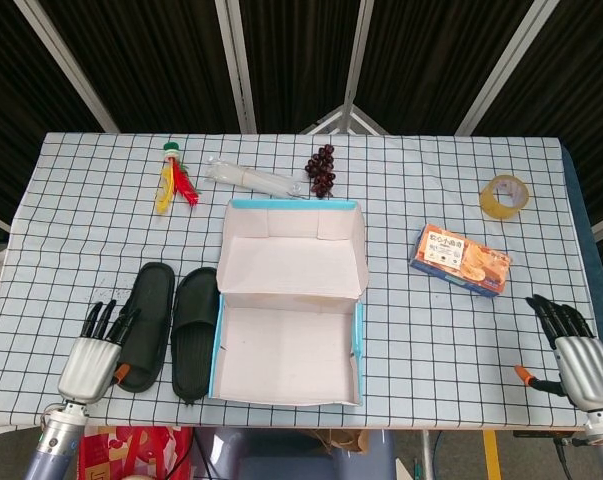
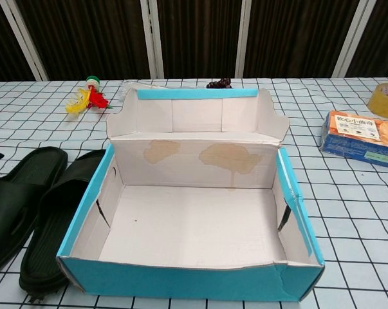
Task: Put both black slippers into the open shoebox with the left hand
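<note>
Both slippers, outer [image 1: 149, 323] and inner [image 1: 195, 330], lie side by side just left of the open shoebox [image 1: 357, 352], neither in yet. Left hand [image 1: 93, 355] sits at the outer slipper's near end, fingers apart, holding nothing; contact unclear. Grip across the strap, lift clear of the box wall. Right hand [image 1: 578, 358] idle, fingers spread. Chest view cuts off both hands.

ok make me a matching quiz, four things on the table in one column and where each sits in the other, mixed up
Things:
1. slippers
2. tape roll
3. grapes
4. snack box

Places:
A. just behind the shoebox lid
B. far right corner of the table
C. right of the shoebox, lying flat
D. side by side, left of the shoebox

Pairs: 1-D, 2-B, 3-A, 4-C
</note>
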Robot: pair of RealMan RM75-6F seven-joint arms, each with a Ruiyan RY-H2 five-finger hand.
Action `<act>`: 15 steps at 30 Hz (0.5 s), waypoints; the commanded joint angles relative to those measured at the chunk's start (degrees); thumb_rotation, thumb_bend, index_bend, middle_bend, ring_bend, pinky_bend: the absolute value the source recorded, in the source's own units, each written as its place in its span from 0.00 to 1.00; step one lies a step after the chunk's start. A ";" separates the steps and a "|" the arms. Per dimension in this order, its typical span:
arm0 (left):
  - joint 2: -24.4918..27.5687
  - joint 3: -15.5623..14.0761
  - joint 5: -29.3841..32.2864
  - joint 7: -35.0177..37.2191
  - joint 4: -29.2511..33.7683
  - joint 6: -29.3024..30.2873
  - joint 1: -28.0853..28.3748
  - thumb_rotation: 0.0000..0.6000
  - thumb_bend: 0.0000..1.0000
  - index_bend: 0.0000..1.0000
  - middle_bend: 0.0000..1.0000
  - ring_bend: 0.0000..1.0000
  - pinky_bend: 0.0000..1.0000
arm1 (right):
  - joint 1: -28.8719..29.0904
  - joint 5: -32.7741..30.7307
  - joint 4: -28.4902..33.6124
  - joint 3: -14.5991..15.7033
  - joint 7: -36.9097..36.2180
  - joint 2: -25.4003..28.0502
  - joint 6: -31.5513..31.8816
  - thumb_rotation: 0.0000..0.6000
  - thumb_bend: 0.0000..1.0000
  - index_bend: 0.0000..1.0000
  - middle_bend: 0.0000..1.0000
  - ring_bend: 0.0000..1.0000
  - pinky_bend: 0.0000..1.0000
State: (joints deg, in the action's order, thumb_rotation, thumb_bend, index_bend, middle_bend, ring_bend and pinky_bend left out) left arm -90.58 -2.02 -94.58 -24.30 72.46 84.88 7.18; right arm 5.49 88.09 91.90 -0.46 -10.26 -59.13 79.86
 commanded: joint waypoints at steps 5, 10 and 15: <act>0.43 0.48 1.04 -1.34 1.32 -1.02 0.37 1.00 0.07 0.05 0.22 0.00 0.06 | -0.25 0.15 0.29 0.03 0.36 0.01 0.57 1.00 0.22 0.01 0.07 0.10 0.07; 0.41 0.89 1.47 -2.34 1.85 -1.93 1.02 1.00 0.07 0.05 0.20 0.00 0.06 | -0.30 0.45 0.43 0.13 0.66 -0.02 0.75 1.00 0.22 0.01 0.07 0.10 0.07; 0.49 1.33 1.87 -2.88 2.45 -2.74 1.76 1.00 0.07 0.04 0.18 0.00 0.06 | -0.45 0.17 0.63 0.11 0.92 0.04 0.84 1.00 0.22 0.01 0.07 0.10 0.07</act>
State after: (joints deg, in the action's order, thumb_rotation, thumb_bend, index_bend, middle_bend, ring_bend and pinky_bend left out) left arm -90.12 -0.74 -92.76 -27.11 74.84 82.22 8.88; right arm 5.05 88.26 92.52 -0.35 -9.34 -59.10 80.70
